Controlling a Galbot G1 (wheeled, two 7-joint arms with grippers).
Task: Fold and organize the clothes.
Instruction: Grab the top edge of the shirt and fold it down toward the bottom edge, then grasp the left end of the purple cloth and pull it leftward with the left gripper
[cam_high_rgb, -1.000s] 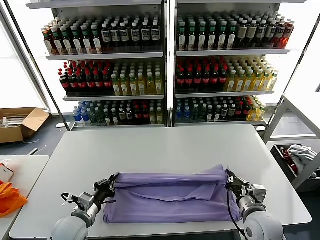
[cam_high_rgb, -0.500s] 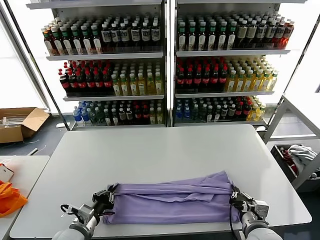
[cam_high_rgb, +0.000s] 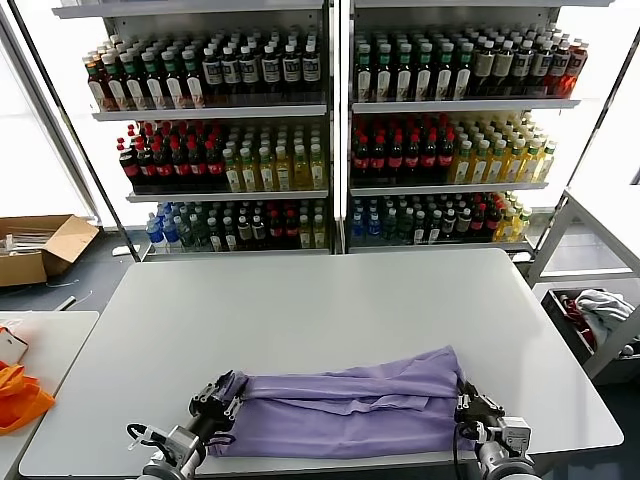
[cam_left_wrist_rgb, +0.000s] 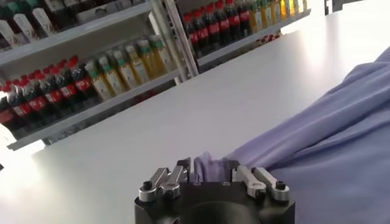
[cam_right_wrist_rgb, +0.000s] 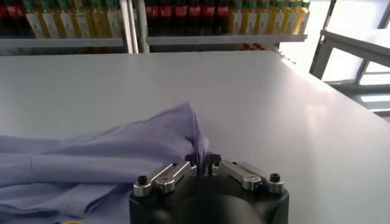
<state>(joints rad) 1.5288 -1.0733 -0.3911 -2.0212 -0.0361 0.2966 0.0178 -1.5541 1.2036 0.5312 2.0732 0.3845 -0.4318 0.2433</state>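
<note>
1. Along the near edge of the bench (cam_high_rgb: 330, 300), the lavender T-shirt (cam_high_rgb: 345, 408) lies folded into a long band that runs left to right, with loose ridges and a raised far-right corner. It is the largest thing on the bench and the only garment laid out there.
2. The cloth looks light, soft and limp. I judge it will sag and slide out of shape if lifted from one point, so it wants a hold at both ends at once, and folds will not stay crisp unless pressed flat.
3. The best places to take it are the two short ends, where the layers bunch. A pinch there should catch all the layers, though the middle is folded in several layers too.
4. The left gripper (cam_high_rgb: 222, 392) sits at the left end of the band. In the left wrist view its jaws (cam_left_wrist_rgb: 210, 180) stand partly apart with a bunched tip of cloth between them, so the hold looks slack.
5. The right gripper (cam_high_rgb: 470, 412) is at the right end. In the right wrist view its jaws (cam_right_wrist_rgb: 204, 169) are narrowly parted around a thin peak of fabric, barely pinching it.
</note>
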